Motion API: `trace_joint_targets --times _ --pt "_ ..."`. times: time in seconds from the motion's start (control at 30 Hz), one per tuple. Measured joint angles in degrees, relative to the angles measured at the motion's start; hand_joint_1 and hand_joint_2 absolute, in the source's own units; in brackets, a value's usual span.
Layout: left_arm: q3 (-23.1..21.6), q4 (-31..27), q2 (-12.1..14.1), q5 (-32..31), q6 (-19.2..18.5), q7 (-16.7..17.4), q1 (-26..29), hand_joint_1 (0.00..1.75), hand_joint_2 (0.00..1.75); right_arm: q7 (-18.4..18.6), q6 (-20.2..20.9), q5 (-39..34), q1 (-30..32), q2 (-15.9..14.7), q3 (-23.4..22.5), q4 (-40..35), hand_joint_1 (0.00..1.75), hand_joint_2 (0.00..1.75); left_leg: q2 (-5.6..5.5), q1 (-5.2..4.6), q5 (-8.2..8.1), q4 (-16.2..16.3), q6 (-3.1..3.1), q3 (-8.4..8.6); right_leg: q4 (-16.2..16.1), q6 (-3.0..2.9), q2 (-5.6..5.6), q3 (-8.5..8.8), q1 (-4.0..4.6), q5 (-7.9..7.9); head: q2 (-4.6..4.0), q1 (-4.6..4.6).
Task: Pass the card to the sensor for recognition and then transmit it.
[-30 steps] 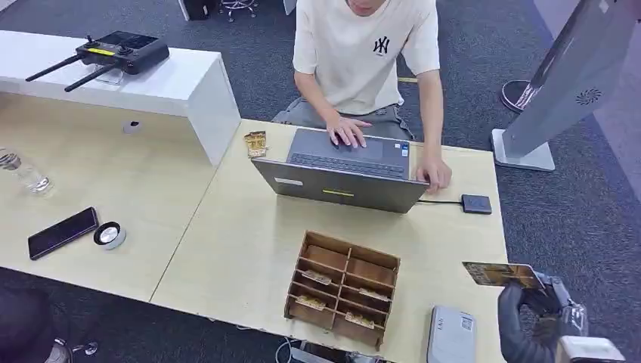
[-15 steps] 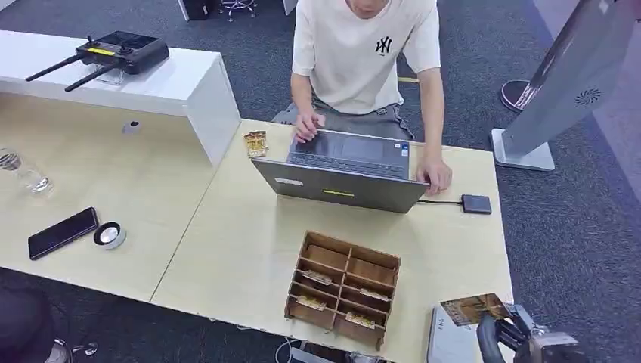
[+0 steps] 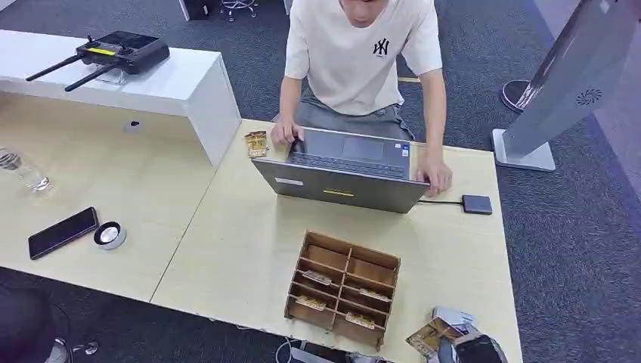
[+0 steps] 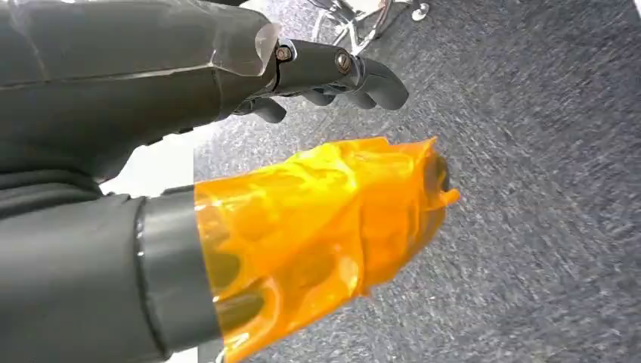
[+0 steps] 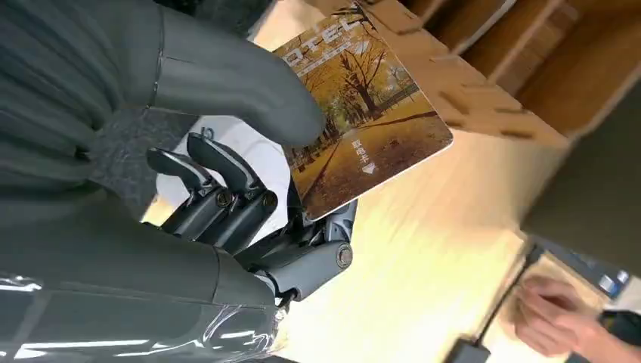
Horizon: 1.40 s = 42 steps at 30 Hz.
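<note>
My right hand is at the table's front edge, right of the wooden organizer, pinching a hotel card printed with autumn trees. The card sticks out toward the organizer, just above a grey sensor box that the hand and card mostly cover. In the right wrist view the card sits between the thumb and the dark fingers, with the pale sensor behind them. My left hand, its thumb wrapped in orange film, hangs over grey carpet and holds nothing.
A wooden organizer with several cards in its slots stands mid-table. Behind it a person types at an open laptop, one hand near a small card stack. A black reader on a cable lies at the right. Phone on the left table.
My right hand has carried the card down and left, from the table's right edge to above the grey sensor box. The person's hand moved from the laptop's trackpad toward its left corner.
</note>
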Motion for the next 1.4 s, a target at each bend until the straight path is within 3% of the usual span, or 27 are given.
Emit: trace_joint_targets --times 0.43,1.1,1.23,1.4 --pt "3.6 -3.4 -1.6 -3.6 -2.7 0.4 1.4 0.00 0.00 3.8 2.1 3.3 -1.9 -0.6 3.2 3.7 1.75 1.75 -0.01 0.00 0.00 0.0 0.00 0.00 0.0 0.00 0.00 0.01 0.00 0.00 0.00 0.00" --pt "6.9 -5.6 -3.6 -8.0 -2.9 -1.2 1.8 0.00 0.00 6.0 3.2 7.2 -2.2 -0.6 2.1 5.8 1.75 1.75 -0.01 0.00 0.00 0.0 0.00 -0.01 0.0 0.00 0.00 0.04 0.00 0.00 0.00 0.02" --pt "6.8 -16.0 -5.5 -9.4 -10.2 -0.5 7.6 0.00 0.00 5.9 4.6 8.2 -1.3 -0.6 -0.5 4.7 1.75 1.75 0.11 -0.02 -0.01 0.0 0.00 0.06 0.0 0.01 0.14 0.00 -0.02 0.00 0.00 0.02" --pt "6.8 -22.6 -6.8 -10.0 -11.7 -0.5 10.7 0.00 0.00 4.8 5.6 8.1 -1.2 -0.2 -3.3 4.3 1.75 1.75 0.03 -0.03 -0.04 0.0 0.04 0.00 0.0 0.07 0.03 0.02 -0.03 -0.04 0.00 0.00"
